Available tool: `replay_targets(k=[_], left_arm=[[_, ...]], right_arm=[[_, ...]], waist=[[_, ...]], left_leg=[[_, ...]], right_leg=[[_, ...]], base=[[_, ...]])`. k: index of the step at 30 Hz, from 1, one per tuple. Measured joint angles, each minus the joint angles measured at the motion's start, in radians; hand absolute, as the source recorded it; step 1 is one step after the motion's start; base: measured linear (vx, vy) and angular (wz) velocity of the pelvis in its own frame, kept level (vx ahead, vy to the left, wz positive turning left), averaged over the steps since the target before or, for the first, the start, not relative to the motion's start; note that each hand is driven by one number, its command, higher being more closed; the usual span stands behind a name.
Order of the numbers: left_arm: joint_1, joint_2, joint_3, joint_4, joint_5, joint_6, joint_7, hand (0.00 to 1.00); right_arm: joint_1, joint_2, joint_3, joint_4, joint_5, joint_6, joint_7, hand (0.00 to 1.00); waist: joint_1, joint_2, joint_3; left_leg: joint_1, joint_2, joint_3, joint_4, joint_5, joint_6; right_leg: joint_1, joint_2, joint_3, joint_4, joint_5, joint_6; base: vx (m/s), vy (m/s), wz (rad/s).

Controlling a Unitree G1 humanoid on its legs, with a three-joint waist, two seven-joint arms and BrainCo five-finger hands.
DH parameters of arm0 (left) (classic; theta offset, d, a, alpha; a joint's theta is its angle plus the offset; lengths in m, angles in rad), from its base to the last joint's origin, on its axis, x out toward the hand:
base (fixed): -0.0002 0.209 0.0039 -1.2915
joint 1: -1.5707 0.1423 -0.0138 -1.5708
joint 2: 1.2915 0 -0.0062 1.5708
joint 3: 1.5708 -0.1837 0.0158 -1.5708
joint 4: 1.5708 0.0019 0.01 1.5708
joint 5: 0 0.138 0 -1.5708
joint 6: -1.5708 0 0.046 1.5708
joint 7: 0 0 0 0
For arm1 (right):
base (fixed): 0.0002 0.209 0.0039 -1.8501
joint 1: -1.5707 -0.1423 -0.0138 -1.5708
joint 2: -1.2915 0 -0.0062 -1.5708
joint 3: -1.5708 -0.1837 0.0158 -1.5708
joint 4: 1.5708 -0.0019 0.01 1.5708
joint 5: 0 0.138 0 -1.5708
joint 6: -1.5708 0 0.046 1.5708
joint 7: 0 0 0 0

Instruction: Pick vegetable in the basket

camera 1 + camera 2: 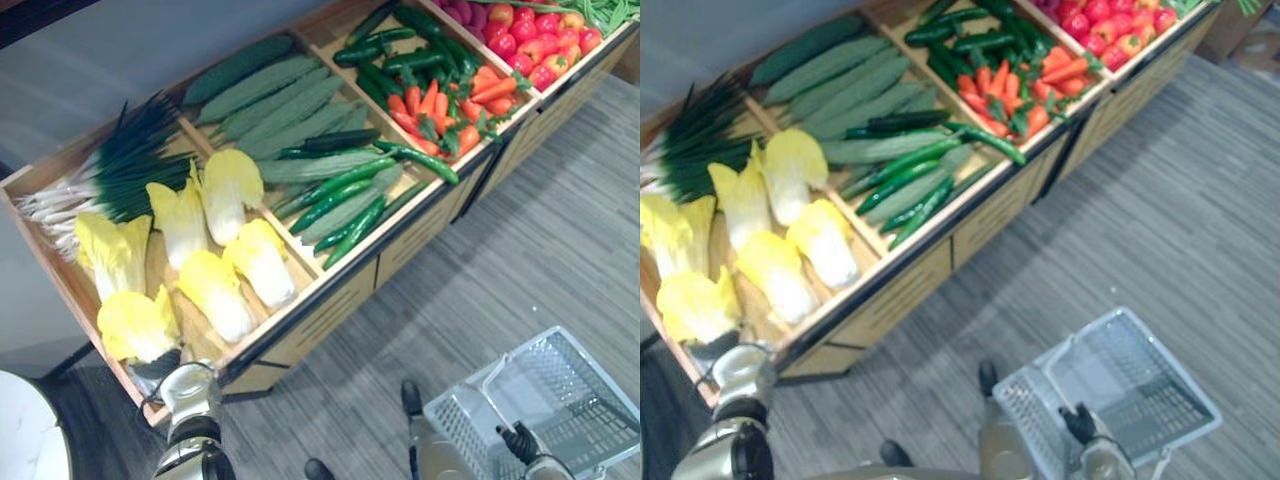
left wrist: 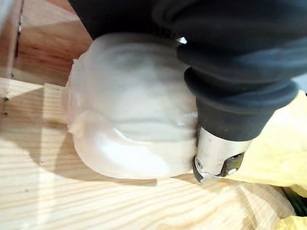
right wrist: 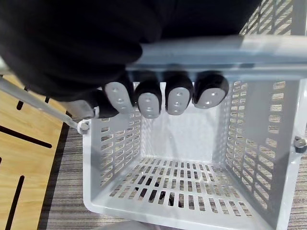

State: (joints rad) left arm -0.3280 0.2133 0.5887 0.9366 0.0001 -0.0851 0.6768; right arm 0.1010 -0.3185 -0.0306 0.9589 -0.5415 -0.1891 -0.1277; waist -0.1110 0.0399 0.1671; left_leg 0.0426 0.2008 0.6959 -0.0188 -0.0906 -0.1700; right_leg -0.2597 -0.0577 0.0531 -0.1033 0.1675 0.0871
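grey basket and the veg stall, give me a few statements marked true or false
1. The grey perforated plastic basket has nothing in it. True.
2. The right hand is open and away from the basket. False: its fingers curl round the basket's grey handle bar.
3. The left hand hangs in the air, far from any vegetable. False: it is up against the white base of a yellow-leaved napa cabbage in the wooden stall.
4. The orange carrots lie right next to dark green cucumbers. True.
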Motion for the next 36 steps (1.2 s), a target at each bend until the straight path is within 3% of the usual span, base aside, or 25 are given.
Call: replay_targets(k=[7, 16, 20, 26, 28, 36], left_arm=[[-0.001, 0.003, -0.005, 0.012, -0.078, -0.031, -0.047, 1.0], [0.019, -0.023, -0.154, -0.03, -0.114, -0.039, -0.096, 1.0], [0.086, -0.048, -0.292, -0.165, -0.098, -0.03, -0.146, 1.0], [0.176, -0.072, -0.395, -0.377, -0.027, -0.02, -0.183, 1.0], [0.197, -0.096, -0.399, -0.43, 0.02, -0.018, -0.192, 1.0], [0.303, -0.198, -0.446, -0.619, 0.025, 0.003, -0.225, 1.0]], right_arm=[[-0.002, 0.001, -0.003, 0.009, 0.0, 0.006, 0.008, 1.0], [-0.004, 0.021, -0.083, 0.059, 0.001, 0.026, 0.015, 1.0], [-0.005, 0.035, -0.121, 0.076, 0.002, 0.037, 0.015, 1.0], [0.016, 0.076, -0.158, 0.074, 0.011, 0.04, 0.015, 1.0], [0.033, 0.083, -0.166, 0.065, 0.033, 0.04, 0.014, 1.0], [0.091, 0.099, -0.196, 0.038, 0.039, 0.048, 0.026, 1.0]], waist=[[-0.017, -0.005, -0.001], [-0.019, -0.028, 0.005], [-0.019, -0.038, 0.006], [-0.013, -0.066, -0.007], [0.003, -0.068, -0.009], [0.032, -0.066, -0.052]], left_leg=[[0.016, -0.006, -0.026, -0.01, 0.001, 0.001], [0.032, -0.028, -0.085, -0.012, 0.008, 0.012], [0.032, -0.038, -0.111, -0.013, 0.011, 0.017], [0.036, -0.035, -0.135, -0.013, 0.016, 0.023], [0.036, -0.036, -0.135, -0.013, 0.016, 0.024], [0.045, -0.029, -0.154, -0.012, 0.015, 0.023]], right_leg=[[0.029, -0.011, -0.027, -0.001, 0.0, 0.001], [0.076, -0.043, -0.073, -0.001, -0.001, 0.002], [0.09, -0.055, -0.092, -0.001, 0.001, 0.008], [0.111, -0.061, -0.118, -0.001, -0.001, 0.01], [0.114, -0.065, -0.127, 0.003, -0.002, 0.012], [0.124, -0.069, -0.153, 0.045, -0.035, 0.019]], base=[[-0.01, -0.024, 0.12], [-0.06, -0.036, 0.17], [-0.06, -0.043, 0.15], [-0.03, -0.046, 0.14], [-0.02, -0.036, 0.08], [-0.03, -0.04, 0.1]])
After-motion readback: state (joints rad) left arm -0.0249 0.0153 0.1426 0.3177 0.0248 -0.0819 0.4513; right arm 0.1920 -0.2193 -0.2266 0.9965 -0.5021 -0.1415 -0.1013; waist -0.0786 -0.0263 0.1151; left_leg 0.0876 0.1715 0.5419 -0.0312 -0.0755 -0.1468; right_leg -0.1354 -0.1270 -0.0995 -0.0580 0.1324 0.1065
